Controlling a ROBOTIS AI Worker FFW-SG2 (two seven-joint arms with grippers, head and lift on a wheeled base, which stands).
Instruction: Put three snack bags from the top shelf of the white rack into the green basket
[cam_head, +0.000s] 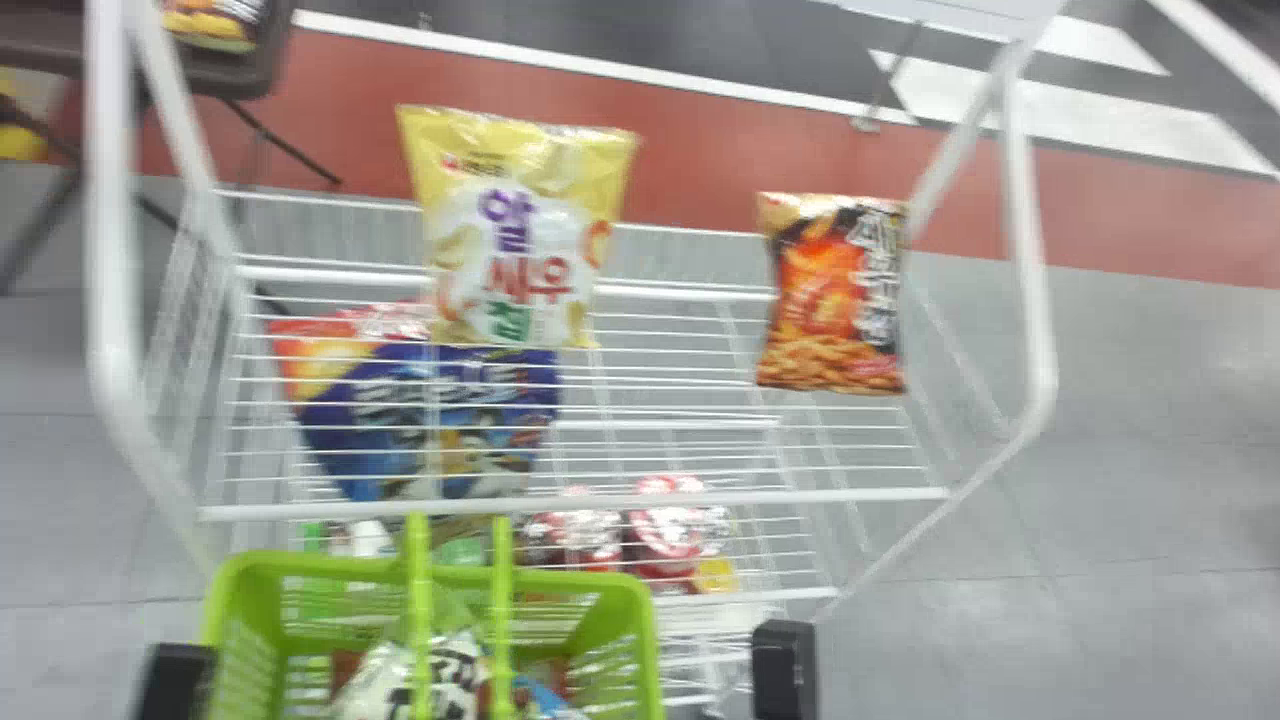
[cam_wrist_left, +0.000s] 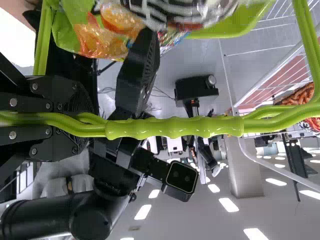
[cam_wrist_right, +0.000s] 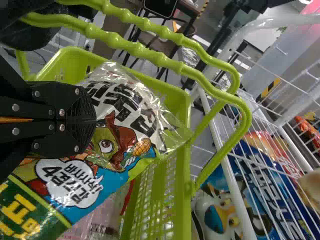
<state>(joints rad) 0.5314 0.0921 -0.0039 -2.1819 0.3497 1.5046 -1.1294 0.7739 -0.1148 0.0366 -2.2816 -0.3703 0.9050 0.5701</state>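
Note:
At the head view's bottom edge, black parts of my left arm (cam_head: 175, 680) and right arm (cam_head: 785, 670) flank the green basket (cam_head: 640, 640). In the left wrist view, my left gripper (cam_wrist_left: 95, 122) is closed around the basket's handle (cam_wrist_left: 175, 127). A white-topped snack bag (cam_wrist_right: 140, 105) lies tilted in the basket in the right wrist view, pinched by my right gripper (cam_wrist_right: 92, 120). Further bags (cam_wrist_left: 105, 35) are in the basket. On the rack's top shelf stand a yellow snack bag (cam_head: 510, 230), left of centre, and an orange snack bag (cam_head: 835, 300) at the right.
Below the top shelf's wires lie a blue bag (cam_head: 420, 425) and red-and-white packs (cam_head: 670, 520). White rack posts (cam_head: 1030, 260) rise on both sides. The basket sits close to the rack's near edge (cam_head: 580, 502), its handles standing up. A dark chair (cam_head: 270, 60) is behind on the left.

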